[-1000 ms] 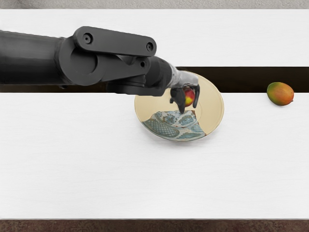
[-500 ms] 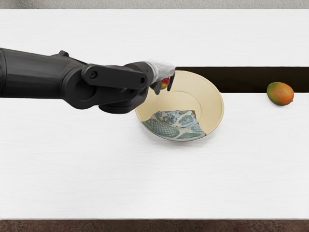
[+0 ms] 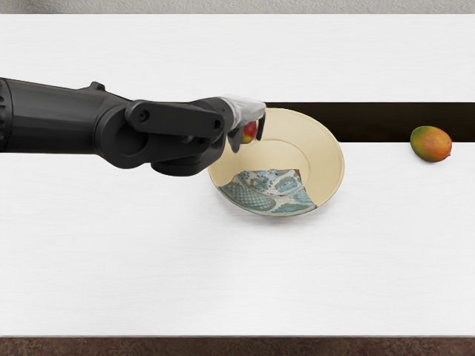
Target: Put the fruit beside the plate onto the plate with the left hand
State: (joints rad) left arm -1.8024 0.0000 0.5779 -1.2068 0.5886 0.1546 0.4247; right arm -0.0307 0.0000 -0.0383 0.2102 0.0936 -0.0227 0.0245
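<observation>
A tan plate (image 3: 315, 152) with a blue-patterned patch at its front sits near the table's middle. My left hand (image 3: 246, 124) reaches in from the left and hovers at the plate's upper-left rim. Its fingers are curled around a small red and yellow fruit (image 3: 251, 133), which shows between them just over the rim. My forearm hides the table left of the plate. The right arm does not show.
A larger orange-green mango (image 3: 430, 143) lies on the table far to the right, apart from the plate. A dark gap (image 3: 386, 121) runs across the table behind the plate.
My left hand drew back from above the plate's middle to its upper-left rim, the small fruit still in its fingers. Over the last half second it barely moved.
</observation>
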